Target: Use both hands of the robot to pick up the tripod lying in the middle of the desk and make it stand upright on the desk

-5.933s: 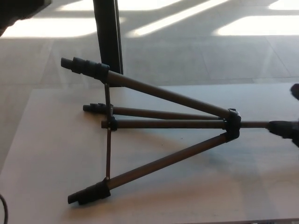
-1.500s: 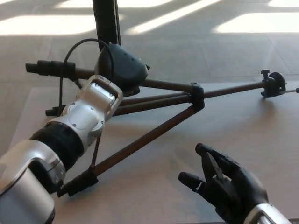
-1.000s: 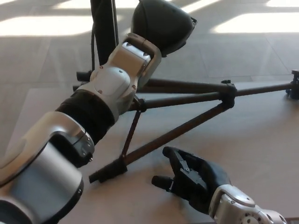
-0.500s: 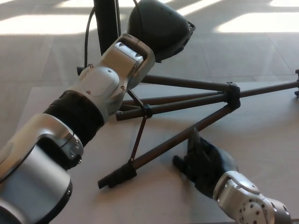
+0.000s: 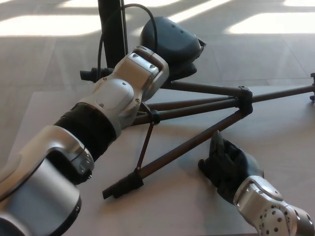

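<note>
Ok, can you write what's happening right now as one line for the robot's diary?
stage: reaching | tripod: lying on desk | left hand: over far leg | right hand: beside near leg, not gripping | upright: not yet

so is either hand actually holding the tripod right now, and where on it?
Left hand sits over the tripod at its far leg, but its fingers are hidden, so the grip cannot be told. Right hand is by the near leg, closure unclear.
</note>
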Controlling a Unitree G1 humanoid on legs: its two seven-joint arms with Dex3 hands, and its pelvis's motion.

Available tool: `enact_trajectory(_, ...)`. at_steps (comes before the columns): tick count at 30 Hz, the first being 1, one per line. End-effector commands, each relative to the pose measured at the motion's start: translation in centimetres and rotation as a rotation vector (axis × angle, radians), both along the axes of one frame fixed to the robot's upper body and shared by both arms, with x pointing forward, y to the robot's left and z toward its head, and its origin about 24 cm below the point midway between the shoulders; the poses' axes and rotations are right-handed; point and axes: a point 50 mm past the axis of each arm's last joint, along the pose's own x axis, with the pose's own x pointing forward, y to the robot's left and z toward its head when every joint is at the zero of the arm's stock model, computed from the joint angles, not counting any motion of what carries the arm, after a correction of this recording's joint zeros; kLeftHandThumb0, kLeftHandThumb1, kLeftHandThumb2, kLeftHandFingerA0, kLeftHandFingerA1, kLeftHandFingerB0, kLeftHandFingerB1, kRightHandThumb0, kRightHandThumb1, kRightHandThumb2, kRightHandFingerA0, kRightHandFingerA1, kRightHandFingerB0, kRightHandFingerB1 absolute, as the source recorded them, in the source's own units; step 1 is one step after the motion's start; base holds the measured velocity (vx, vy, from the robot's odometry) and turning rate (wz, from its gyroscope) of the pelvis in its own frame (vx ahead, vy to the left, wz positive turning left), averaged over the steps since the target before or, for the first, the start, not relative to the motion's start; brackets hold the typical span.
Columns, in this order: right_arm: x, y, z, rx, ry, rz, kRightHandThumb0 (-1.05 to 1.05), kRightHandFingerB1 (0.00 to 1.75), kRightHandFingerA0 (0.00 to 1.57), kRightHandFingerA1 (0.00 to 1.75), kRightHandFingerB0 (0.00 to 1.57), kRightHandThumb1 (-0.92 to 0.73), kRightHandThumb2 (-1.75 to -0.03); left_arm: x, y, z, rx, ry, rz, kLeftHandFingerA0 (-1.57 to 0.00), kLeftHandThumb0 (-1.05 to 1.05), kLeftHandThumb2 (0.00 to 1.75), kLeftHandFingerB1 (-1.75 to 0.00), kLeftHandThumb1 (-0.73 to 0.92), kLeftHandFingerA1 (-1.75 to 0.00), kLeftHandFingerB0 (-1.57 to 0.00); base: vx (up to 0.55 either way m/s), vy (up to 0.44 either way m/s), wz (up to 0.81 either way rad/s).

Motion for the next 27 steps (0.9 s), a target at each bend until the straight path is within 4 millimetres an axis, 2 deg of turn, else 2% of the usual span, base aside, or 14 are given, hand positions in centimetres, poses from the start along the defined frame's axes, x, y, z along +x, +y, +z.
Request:
enact_trajectory(1, -1.5, 2.5, -1.8, 0.162, 0.087, -0.119, -0.75, 0.58, 0.1, 0.78, 0.21, -0.52, -0.86, 0.6, 0.0, 0.6, 0.25, 0.221, 0.368, 0.0, -0.91, 0.63, -0.31, 0.6, -0.36, -0.02, 0.0, 0.0, 0.0)
enact_trajectory(2, -1.7, 2.5, -2.1, 0.139, 0.088, -0.109, -0.72, 0.51, 0.0, 1.07, 0.31, -0.67, -0.58, 0.7, 0.1, 0.3, 0.308, 0.243, 0.422, 0.0, -0.96, 0.99, 0.0, 0.53, -0.07, 0.0, 0.0, 0.0, 0.0)
enact_trajectory(3, -1.8, 2.5, -2.1, 0.128, 0.086, -0.105, -0.75, 0.54, 0.03, 1.11, 0.33, -0.65, -0.55, 0.8, 0.2, 0.3, 0.301, 0.254, 0.439, 0.0, -1.0, 0.6, -0.12, 0.62, 0.0, 0.0, 0.0, 0.0, 0.0)
enact_trajectory(5, -1.8, 2.6, -2.2, 0.115, 0.082, -0.1, -0.75, 0.54, 0.03, 1.11, 0.33, -0.65, -0.55, 0.8, 0.3, 0.3, 0.281, 0.267, 0.458, 0.0, -1.0, 0.6, -0.12, 0.62, 0.0, 0.0, 0.0, 0.0, 0.0)
enact_trajectory(6, -2.0, 2.7, -2.3, 0.096, 0.08, -0.094, -0.72, 0.5, 0.05, 1.08, 0.34, -0.68, -0.6, 0.9, 0.6, 0.2, 0.306, 0.279, 0.485, 0.0, -1.01, 0.97, 0.0, 0.5, 0.0, 0.0, 0.0, 0.0, 0.0)
enact_trajectory(8, -2.2, 2.8, -2.4, 0.099, 0.081, -0.091, -0.72, 0.46, 0.09, 0.97, 0.38, -0.67, -0.59, 1.0, 1.1, 0.5, 0.314, 0.296, 0.503, 0.0, -1.05, 0.61, -0.12, 0.64, 0.0, 0.0, 0.0, 0.0, 0.0)
enact_trajectory(10, -2.4, 2.8, -2.6, 0.103, 0.085, -0.095, -0.71, 0.48, 0.09, 1.04, 0.38, -0.66, -0.6, 1.1, 1.5, 1.1, 0.332, 0.299, 0.515, 0.0, -1.05, 0.99, -0.04, 0.51, -0.01, -0.02, 0.0, 0.0, 0.0)
enact_trajectory(11, -2.5, 2.9, -2.6, 0.106, 0.087, -0.089, -0.71, 0.47, 0.1, 1.01, 0.37, -0.68, -0.57, 1.2, 1.8, 1.3, 0.349, 0.29, 0.529, 0.0, -1.05, 0.64, -0.17, 0.67, 0.0, 0.0, 0.0, 0.0, 0.0)
enact_trajectory(19, -3.0, 3.1, -2.9, 0.081, 0.066, -0.071, -0.72, 0.44, 0.1, 0.93, 0.36, -0.68, -0.57, 1.9, 4.0, 0.6, 0.505, 0.185, 0.637, 0.0, -0.98, 0.9, -0.2, 0.56, -0.01, -0.05, 0.0, 0.0, 0.0)
enact_trajectory(20, -3.1, 3.1, -2.9, 0.06, 0.059, -0.065, -0.72, 0.44, 0.1, 0.96, 0.3, -0.69, -0.61, 1.9, 4.3, 0.3, 0.532, 0.198, 0.654, 0.0, -0.9, 1.02, -0.22, 0.59, -0.26, 0.0, 0.0, 0.0, 0.0)
enact_trajectory(23, -3.3, 3.1, -3.0, 0.052, 0.056, -0.061, -0.71, 0.44, 0.09, 0.95, 0.29, -0.69, -0.6, 1.9, 4.6, -0.3, 0.578, 0.204, 0.669, 0.0, -0.89, 0.97, -0.28, 0.56, -0.24, -0.05, 0.0, 0.0, 0.0)
enact_trajectory(24, -3.2, 3.0, -3.0, 0.05, 0.061, -0.064, -0.73, 0.42, 0.11, 1.0, 0.24, -0.68, -0.59, 2.0, 5.0, -1.2, 0.686, 0.189, 0.673, 0.0, -0.86, 0.67, -0.29, 0.88, -0.27, 0.0, 0.0, 0.0, 0.0)
enact_trajectory(25, -3.3, 2.9, -3.1, 0.053, 0.062, -0.06, -0.72, 0.45, 0.08, 1.07, 0.27, -0.67, -0.6, 2.0, 5.2, -1.9, 0.662, 0.175, 0.667, -0.03, -0.92, 1.04, -0.36, 0.63, -0.48, -0.08, 0.0, 0.0, 0.0)
enact_trajectory(27, -3.4, 2.9, -3.0, 0.061, 0.056, -0.049, -0.72, 0.44, 0.08, 1.02, 0.27, -0.67, -0.6, 2.0, 5.7, -2.7, 0.498, 0.163, 0.631, -0.04, -0.81, 0.98, -0.38, 0.58, -0.56, -0.05, 0.0, 0.0, 0.0)
